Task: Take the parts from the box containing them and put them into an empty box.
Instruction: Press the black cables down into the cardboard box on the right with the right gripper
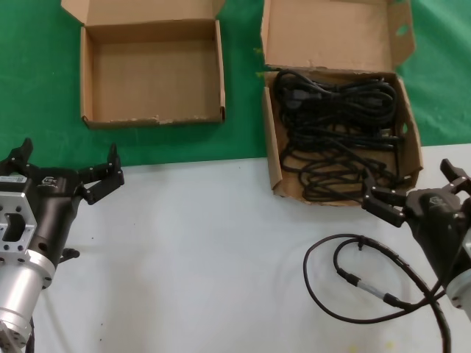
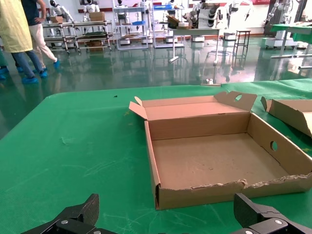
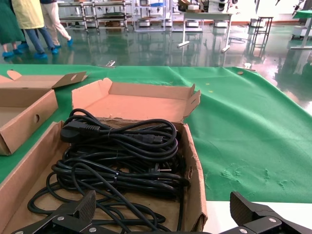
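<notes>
Looking down from my head, I am seeing the power cords [image 1: 335, 140] lying tangled in the bigger tall-flapped box [image 1: 412, 125], their long loops running mostly across the box from side to side. My right hand [image 1: 416, 193] is hovering released at that box's near right corner, far nearer than my left hand [image 1: 68, 163], which is waiting released before the empty box [image 1: 85, 81] on the green surface [image 1: 29, 88].

Through my left wrist, I am facing the empty box [image 2: 151, 146] just ahead, with nothing inside.

Through my right wrist, I am seeing the cords [image 3: 117, 156] directly ahead and below, with one moulded plug [image 3: 78, 129] at the far end.
</notes>
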Controlling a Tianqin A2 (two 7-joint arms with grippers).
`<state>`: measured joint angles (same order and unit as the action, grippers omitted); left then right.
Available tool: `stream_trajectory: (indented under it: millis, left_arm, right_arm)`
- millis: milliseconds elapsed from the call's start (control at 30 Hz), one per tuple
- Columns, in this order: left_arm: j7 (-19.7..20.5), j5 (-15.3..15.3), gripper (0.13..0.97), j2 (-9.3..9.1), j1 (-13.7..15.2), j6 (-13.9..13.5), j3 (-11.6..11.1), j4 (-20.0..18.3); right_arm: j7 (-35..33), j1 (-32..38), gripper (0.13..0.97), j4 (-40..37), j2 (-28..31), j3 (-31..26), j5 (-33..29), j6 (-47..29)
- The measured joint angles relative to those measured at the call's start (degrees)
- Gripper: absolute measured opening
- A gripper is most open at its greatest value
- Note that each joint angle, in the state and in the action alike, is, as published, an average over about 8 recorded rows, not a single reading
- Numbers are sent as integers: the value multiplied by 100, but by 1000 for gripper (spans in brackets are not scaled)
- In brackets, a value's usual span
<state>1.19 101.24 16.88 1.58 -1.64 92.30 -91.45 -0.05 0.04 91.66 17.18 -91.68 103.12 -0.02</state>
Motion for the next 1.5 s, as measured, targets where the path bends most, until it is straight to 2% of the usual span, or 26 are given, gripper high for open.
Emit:
stream_trajectory:
  millis: [767, 1067, 1367, 1500]
  left_arm:
    - [0, 0, 966, 0, 0, 0, 0, 0]
    - [0, 0, 924, 0, 0, 0, 0, 0]
    - [0, 0, 817, 0, 0, 0, 0, 0]
    - [0, 0, 731, 0, 0, 0, 0, 0]
  right_arm:
    - [0, 0, 966, 0, 0, 0, 0, 0]
    - [0, 0, 966, 0, 0, 0, 0, 0]
    - [-1, 14, 966, -27, 27, -13, 5, 12]
    - [-7, 35, 966, -5, 192, -128, 48, 89]
